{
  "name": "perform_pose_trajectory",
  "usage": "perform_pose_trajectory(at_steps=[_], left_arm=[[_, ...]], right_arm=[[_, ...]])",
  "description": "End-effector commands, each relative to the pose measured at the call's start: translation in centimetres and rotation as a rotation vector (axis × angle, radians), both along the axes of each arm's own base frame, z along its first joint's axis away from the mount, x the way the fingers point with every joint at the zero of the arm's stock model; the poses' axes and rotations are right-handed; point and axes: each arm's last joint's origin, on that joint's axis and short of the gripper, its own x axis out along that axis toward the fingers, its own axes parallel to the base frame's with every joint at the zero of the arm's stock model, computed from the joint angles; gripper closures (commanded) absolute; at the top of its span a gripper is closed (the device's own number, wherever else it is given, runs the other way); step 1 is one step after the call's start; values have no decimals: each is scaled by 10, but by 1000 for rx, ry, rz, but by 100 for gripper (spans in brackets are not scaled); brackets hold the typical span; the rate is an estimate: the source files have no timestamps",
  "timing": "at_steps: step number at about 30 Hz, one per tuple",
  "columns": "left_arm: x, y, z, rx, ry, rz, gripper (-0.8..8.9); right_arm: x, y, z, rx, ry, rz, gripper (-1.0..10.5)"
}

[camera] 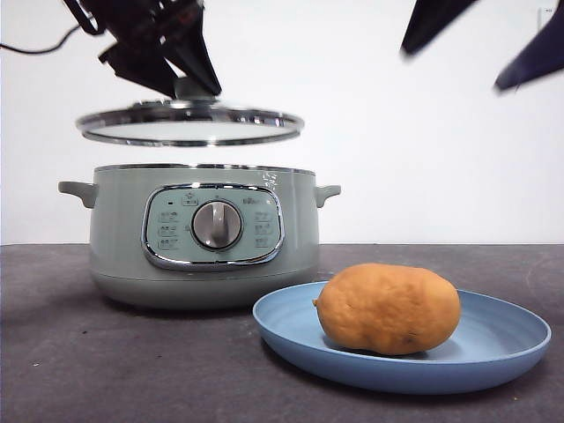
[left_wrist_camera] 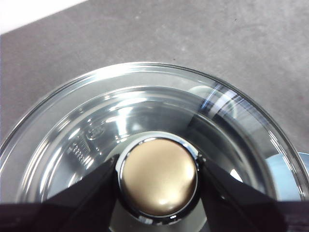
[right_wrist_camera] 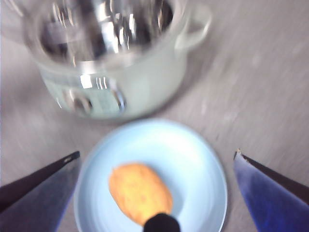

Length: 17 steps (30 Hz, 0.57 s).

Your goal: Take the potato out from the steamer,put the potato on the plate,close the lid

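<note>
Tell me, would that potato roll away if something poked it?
Probably a little: the potato is rounded and oval, so it might wobble or roll sideways. The plate's raised rim would likely stop it. Its matte, rough-looking skin suggests it's not slippery.

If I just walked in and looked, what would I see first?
Probably the glass lid floating in the air just above the green steamer, held by its knob in the left gripper. Next you'd spot the fat orange-brown potato lying on the blue plate, in front of the steamer and off to one side. The right gripper hangs open above that plate.
</note>
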Motion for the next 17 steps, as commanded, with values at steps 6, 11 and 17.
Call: perform_pose_trajectory(at_steps=[6, 11, 17], left_arm=[[17, -12, -14, -7, -31, -30, 823], [22, -18, -29, 14, 12, -34, 822], [20, -17, -33, 46, 62, -19, 822]], right_arm=[[-22, -22, 26, 77, -98, -60, 348], [-23, -23, 26, 77, -99, -61, 348], [-23, -23, 26, 63, -110, -78, 348]])
